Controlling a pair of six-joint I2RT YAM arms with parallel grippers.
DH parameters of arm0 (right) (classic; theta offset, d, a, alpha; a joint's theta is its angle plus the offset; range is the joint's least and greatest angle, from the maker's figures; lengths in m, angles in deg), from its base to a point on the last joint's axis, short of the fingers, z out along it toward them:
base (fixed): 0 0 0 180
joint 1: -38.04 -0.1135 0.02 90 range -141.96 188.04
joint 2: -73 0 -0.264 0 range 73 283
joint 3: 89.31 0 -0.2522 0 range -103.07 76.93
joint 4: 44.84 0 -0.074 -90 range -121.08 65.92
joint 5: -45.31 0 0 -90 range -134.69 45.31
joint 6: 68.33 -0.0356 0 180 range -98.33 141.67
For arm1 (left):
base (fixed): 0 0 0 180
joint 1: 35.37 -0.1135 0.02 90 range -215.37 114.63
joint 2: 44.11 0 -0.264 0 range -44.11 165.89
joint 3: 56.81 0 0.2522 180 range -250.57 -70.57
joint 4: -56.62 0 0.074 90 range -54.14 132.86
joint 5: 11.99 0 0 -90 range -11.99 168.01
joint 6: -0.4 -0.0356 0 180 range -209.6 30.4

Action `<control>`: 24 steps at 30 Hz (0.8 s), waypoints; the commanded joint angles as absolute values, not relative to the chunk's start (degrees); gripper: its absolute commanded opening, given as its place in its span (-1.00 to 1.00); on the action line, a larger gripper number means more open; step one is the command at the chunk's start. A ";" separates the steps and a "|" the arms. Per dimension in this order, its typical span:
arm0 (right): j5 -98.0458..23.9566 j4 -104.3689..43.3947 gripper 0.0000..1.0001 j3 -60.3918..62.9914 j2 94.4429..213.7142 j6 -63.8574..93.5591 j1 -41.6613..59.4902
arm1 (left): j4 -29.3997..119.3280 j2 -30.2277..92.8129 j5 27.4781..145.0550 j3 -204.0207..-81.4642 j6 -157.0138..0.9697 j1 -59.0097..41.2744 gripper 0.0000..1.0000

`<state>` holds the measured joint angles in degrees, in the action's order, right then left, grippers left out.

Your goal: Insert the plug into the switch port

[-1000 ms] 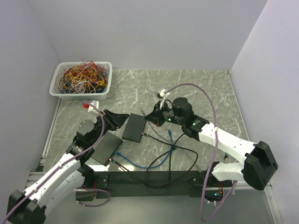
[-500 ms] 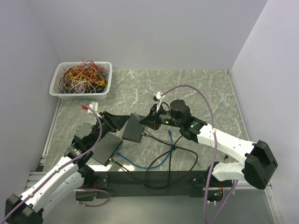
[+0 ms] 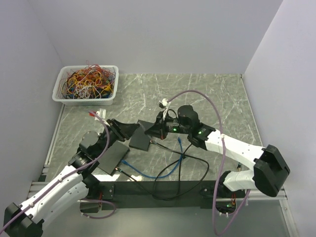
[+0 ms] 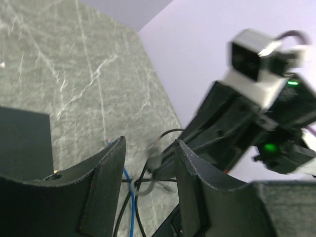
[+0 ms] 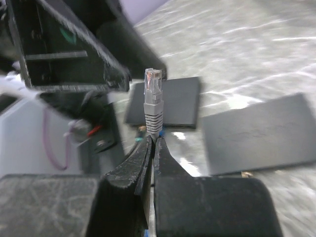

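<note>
Right claw (image 5: 152,140) is pinched tight on the grey boot of the plug (image 5: 153,96), so the fingers are basically closed with just the boot between them. The plug's long axis runs straight out in line with the fingers, clear tip leading, nothing plugged into anything. From overhead it's up around the middle of the bench (image 3: 207,94), tip aimed toward the left edge, held high above the switch (image 3: 140,137). The tip isn't touching the switch.

Left claw (image 4: 149,143) is also held high, just left of the plug, fingers spread with a clear gap and nothing between them. Through that gap you see bench, a blue cable (image 4: 131,207), black cables, the plug and the other arm. The two claws face each other above the switch.

A second black box (image 3: 111,157) lies flat just beside the switch, toward the near-left corner.

Only one container: a white bin (image 3: 84,100) in the far-left corner, stuffed to the rim with a tangle of coloured wires (image 3: 86,81). It's well apart from both claws.
</note>
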<state>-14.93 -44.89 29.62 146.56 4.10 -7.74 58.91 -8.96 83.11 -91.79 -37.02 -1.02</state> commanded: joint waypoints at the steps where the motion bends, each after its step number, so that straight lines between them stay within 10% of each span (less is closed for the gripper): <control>1: -1.47 -52.16 -1.00 29.47 149.54 0.41 -6.17 | 62.90 -12.81 83.36 -92.46 -40.29 -0.74 0.01; 24: 24.75 -97.26 -1.00 30.88 161.15 -35.29 -1.86 | 69.40 -17.57 86.79 -88.59 -42.58 -0.74 0.01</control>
<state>23.19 -89.19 31.22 161.16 -31.22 -1.86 64.82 -17.68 84.68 -88.64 -41.92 -0.98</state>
